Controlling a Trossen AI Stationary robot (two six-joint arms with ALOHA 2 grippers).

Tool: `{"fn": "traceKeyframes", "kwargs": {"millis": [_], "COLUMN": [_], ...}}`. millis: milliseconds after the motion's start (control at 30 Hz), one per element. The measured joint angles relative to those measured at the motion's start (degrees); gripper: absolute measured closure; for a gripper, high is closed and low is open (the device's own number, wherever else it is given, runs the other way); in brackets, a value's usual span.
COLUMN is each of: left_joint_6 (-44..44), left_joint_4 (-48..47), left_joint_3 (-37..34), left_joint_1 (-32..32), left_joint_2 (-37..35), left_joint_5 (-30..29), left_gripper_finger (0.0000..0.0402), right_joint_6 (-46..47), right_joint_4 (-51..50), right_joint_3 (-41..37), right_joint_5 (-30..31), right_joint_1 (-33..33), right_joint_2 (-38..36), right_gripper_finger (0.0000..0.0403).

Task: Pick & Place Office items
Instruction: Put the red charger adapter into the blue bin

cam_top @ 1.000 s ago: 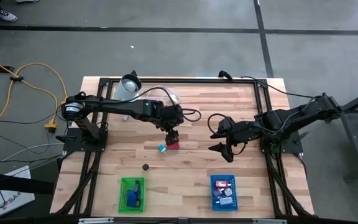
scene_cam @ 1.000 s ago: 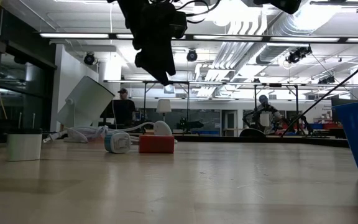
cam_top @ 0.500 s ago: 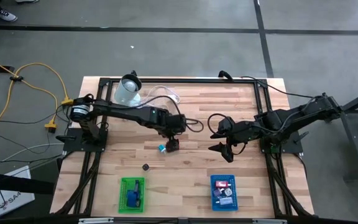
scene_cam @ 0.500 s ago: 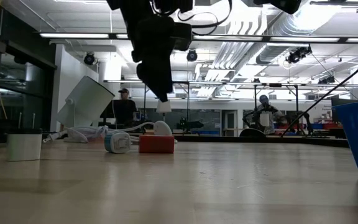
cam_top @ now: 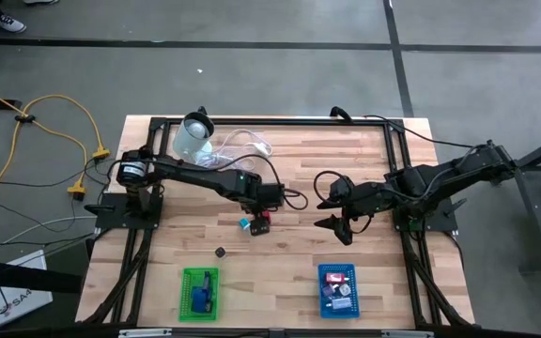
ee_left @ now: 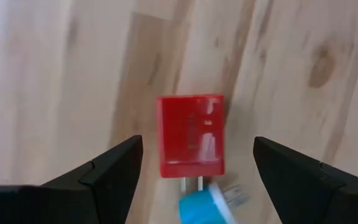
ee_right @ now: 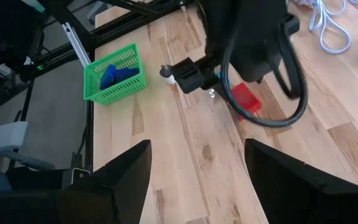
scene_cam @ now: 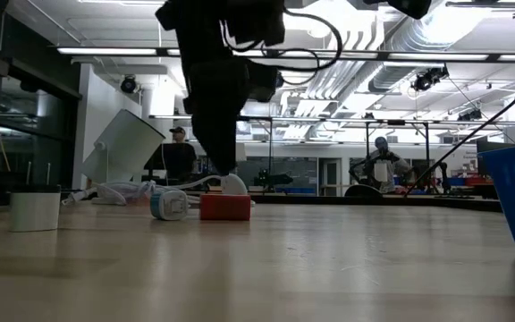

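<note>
Lowered left gripper [ee_left: 194,171], jaws apparently open, straddles red block [ee_left: 190,144].

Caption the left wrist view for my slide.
Open left gripper poised over a red blocky plug beside a blue piece on wood.

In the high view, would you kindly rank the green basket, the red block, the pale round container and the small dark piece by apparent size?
1. Pale round container and green basket: similar, too close to rank.
2. Red block, partly under the left gripper.
3. Small dark piece, the smallest.
</note>
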Motion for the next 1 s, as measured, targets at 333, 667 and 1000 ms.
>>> {"fn": "traceKeyframes", "kwargs": {"millis": [333,667,1000], "left_joint_6": [-0.17,-0.17,-0.15], "left_joint_4": [2.18,2.04,2.90], "left_joint_3": [0.00,-0.03,-0.03], "left_joint_1": [0.55,0.54,0.64], "left_joint_2": [3.72,5.70,7.31], "left_joint_5": [1.33,0.19,0.01], "left_gripper_finger": [0.0103,0.0103,0.0103], "right_joint_6": [0.00,0.00,0.00], "right_joint_4": [1.04,1.64,2.56], "right_joint_3": [0.00,0.00,0.00], "right_joint_5": [0.01,0.00,0.02], "right_joint_1": [0.00,0.01,0.01], "right_joint_2": [0.00,0.00,0.00], "right_gripper_finger": [0.0158,0.0158,0.0158]}}
